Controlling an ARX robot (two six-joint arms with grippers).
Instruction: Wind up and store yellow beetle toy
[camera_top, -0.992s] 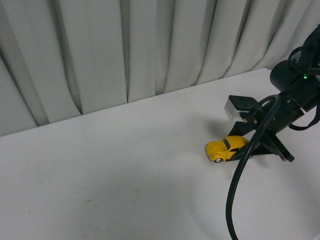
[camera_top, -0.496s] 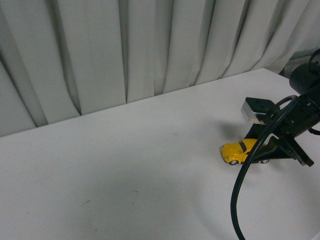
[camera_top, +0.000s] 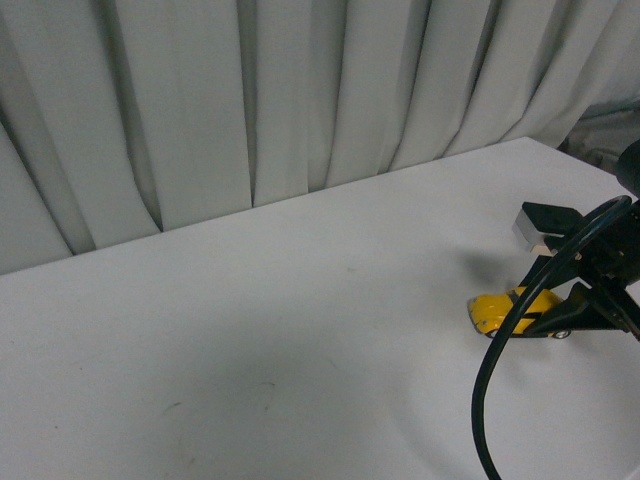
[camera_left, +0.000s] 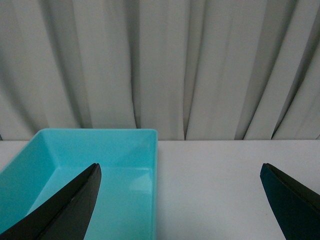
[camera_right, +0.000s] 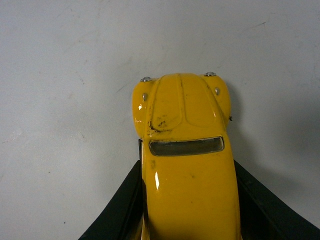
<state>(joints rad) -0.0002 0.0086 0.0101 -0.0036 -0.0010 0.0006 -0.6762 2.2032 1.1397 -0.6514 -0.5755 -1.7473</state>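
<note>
The yellow beetle toy (camera_top: 500, 309) sits on the white table (camera_top: 250, 330) at the right, its wheels on the surface. My right gripper (camera_top: 545, 312) is shut on it, a black finger on each side of the body. In the right wrist view the toy (camera_right: 185, 150) fills the middle with its hood pointing away and the black fingers (camera_right: 125, 205) flanking it. My left gripper (camera_left: 182, 200) shows only in the left wrist view, open and empty, over the table beside a teal bin (camera_left: 75, 150).
A grey pleated curtain (camera_top: 250, 100) hangs behind the table's far edge. A black cable (camera_top: 490, 380) loops down from the right arm. The teal bin (camera_left: 155, 150) is empty and stands against the curtain in the left wrist view.
My right gripper has dragged the yellow beetle toy to the right across the table, away from the middle, over both earlier frames.
</note>
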